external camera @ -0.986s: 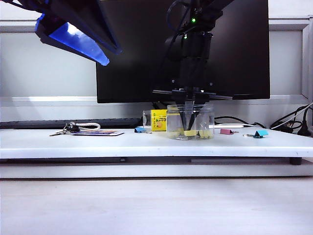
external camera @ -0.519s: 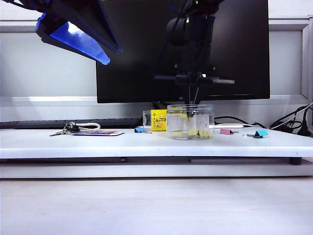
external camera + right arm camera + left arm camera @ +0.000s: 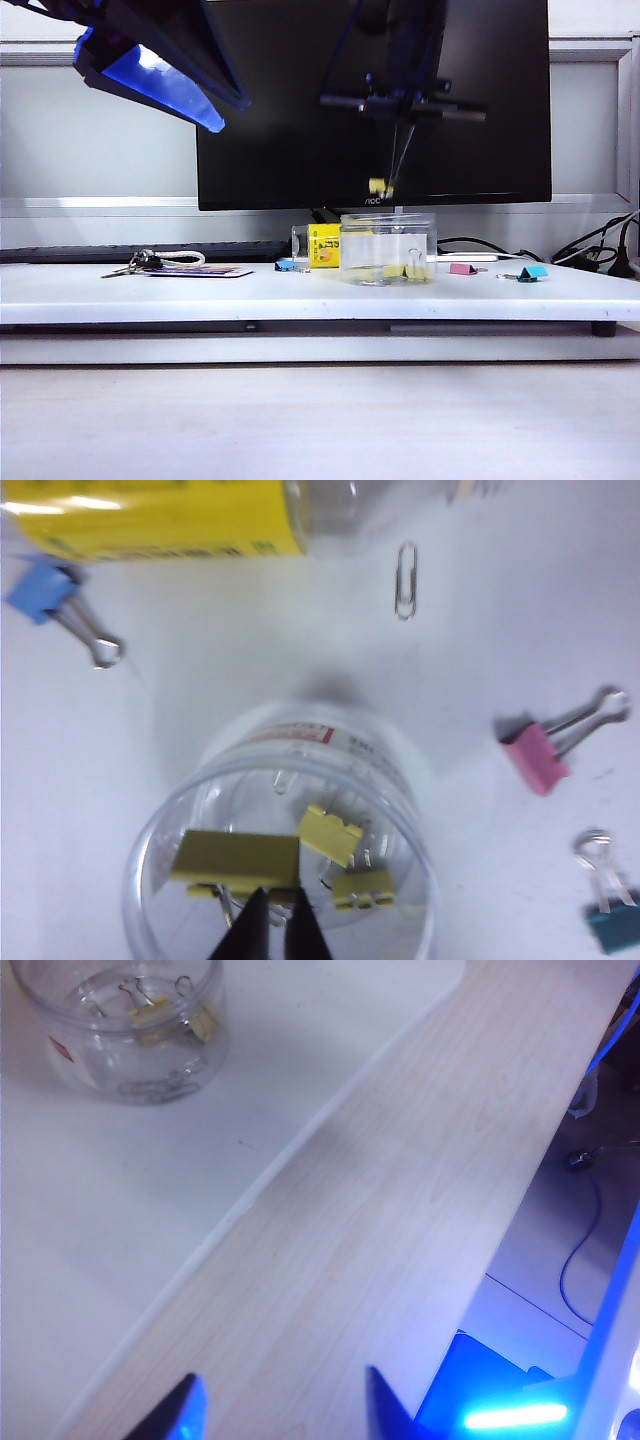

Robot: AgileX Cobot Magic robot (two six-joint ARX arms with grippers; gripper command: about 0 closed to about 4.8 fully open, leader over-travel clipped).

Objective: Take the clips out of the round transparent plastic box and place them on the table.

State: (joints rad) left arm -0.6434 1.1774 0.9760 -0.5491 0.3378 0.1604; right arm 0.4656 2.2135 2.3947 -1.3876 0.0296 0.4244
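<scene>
The round transparent plastic box [image 3: 388, 248] stands on the white table [image 3: 300, 292] in front of the monitor, with pale-yellow clips [image 3: 406, 270] lying on its floor. My right gripper [image 3: 391, 186] hangs straight above its mouth, shut on one yellow clip [image 3: 377, 186], which is clear of the rim. In the right wrist view that held clip [image 3: 235, 857] sits at the fingertips of the right gripper [image 3: 277, 898], over the box [image 3: 300, 742] and two loose clips [image 3: 331, 833]. My left gripper [image 3: 283, 1400] is open and empty, high at the upper left [image 3: 200, 105], far from the box [image 3: 125, 1020].
A clear bottle with a yellow label [image 3: 318, 244] and a small blue clip [image 3: 288, 265] are left of the box. A pink clip [image 3: 535, 757] and a teal clip [image 3: 610, 927] lie to its right, a paper clip [image 3: 405, 580] behind. Keys [image 3: 150, 262] lie far left.
My right gripper has risen out of the box, lifting one yellow clip from inside it to well above the rim. The left arm has stayed still.
</scene>
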